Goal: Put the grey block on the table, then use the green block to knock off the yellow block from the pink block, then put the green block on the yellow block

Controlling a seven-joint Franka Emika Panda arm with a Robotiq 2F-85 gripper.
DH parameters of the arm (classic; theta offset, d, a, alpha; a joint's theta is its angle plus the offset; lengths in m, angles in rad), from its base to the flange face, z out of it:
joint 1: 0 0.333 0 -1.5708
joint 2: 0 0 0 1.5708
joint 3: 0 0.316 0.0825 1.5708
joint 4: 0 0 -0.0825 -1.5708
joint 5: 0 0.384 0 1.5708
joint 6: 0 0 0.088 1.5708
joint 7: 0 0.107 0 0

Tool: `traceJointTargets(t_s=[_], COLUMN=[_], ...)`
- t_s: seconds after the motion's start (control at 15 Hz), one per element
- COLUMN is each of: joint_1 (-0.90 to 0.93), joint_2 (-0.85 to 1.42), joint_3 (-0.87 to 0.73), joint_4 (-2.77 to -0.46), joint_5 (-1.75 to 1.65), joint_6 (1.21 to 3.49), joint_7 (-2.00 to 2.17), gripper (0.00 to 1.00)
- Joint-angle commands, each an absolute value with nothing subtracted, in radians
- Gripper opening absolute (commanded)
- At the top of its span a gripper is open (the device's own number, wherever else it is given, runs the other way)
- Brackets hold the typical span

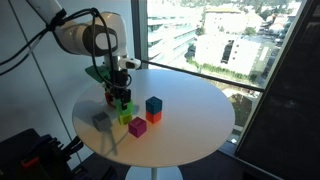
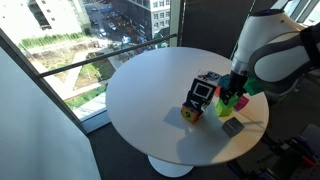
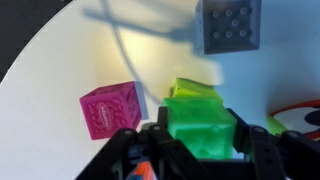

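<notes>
My gripper (image 3: 200, 152) is shut on the lime-green block (image 3: 203, 128). It holds the block just over a yellow-green cube (image 3: 187, 92), which I take for the yellow block and which lies on the table (image 3: 60, 70). The pink block (image 3: 108, 110) sits on the table beside it with nothing on top. The grey block (image 3: 228, 25) lies on the table further off. In an exterior view the gripper (image 1: 121, 96) hangs over the yellow block (image 1: 124, 118), with the pink block (image 1: 137, 127) and grey block (image 1: 101, 120) at either side.
A teal cube (image 1: 153, 104) and an orange-red cube (image 1: 153, 117) stand close together toward the table's middle. In an exterior view they show as a stack with the teal cube on top. The round table's edge (image 1: 95, 140) is near the blocks. A window railing runs behind.
</notes>
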State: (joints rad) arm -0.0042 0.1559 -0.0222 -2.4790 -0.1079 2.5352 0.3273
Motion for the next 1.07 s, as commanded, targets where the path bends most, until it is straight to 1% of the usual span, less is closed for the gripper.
traceJointTargets(t_s=[0.0,1.0], joint_1=[0.008,0.011], joint_2=[0.156,0.135], joint_3=[-0.033,-0.049], joint_4=[-2.471,-2.488], joint_5=[-0.083,-0.062], joint_6=[2.55,2.545], joint_7=[0.352,0.477], gripper=[0.32,0.32])
